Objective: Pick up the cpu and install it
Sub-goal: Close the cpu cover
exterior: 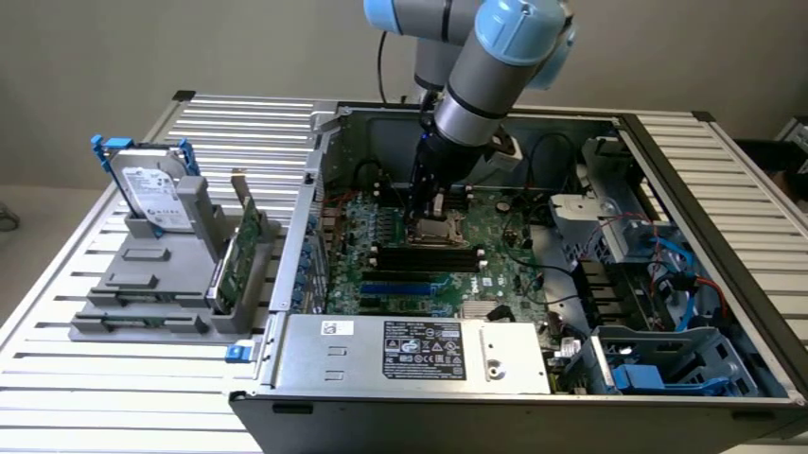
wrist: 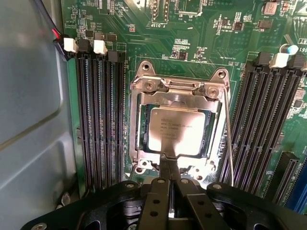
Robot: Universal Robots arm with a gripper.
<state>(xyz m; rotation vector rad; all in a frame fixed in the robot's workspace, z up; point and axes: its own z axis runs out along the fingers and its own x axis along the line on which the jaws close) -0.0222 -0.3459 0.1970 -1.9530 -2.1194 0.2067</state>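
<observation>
Arm: The arm is reached down into the open computer case (exterior: 707, 284) from its far side, so that the gripper (exterior: 436, 200) hangs straight over the motherboard (exterior: 505, 255).

Gripper: The fingers (wrist: 160, 168) are seen pressed together with no gap. The gripper (wrist: 169, 160) tip is set at one edge of the cpu (wrist: 176, 130). Whether that edge is pinched or only touched cannot be told.

Cpu: It is found lying silver side up inside the socket frame (wrist: 180, 86), between the two banks of memory slots (wrist: 98, 120). It looks roughly square to the frame, and full seating cannot be confirmed.

Socket: The frame is left open over the chip, and the thin wire lever (wrist: 229, 143) is stood free beside it. This is judged to keep the recess clear for a drop from above.

Approach: A vertical, closed tip is judged to suit a thin flat part in a tight recess, because nothing around it is brushed.

Elsewhere: The hard drive (exterior: 151, 194) is kept upright in a grey holder (exterior: 151, 284) on the slatted table (exterior: 76, 378), at the exterior view's left and well apart from the case.
</observation>
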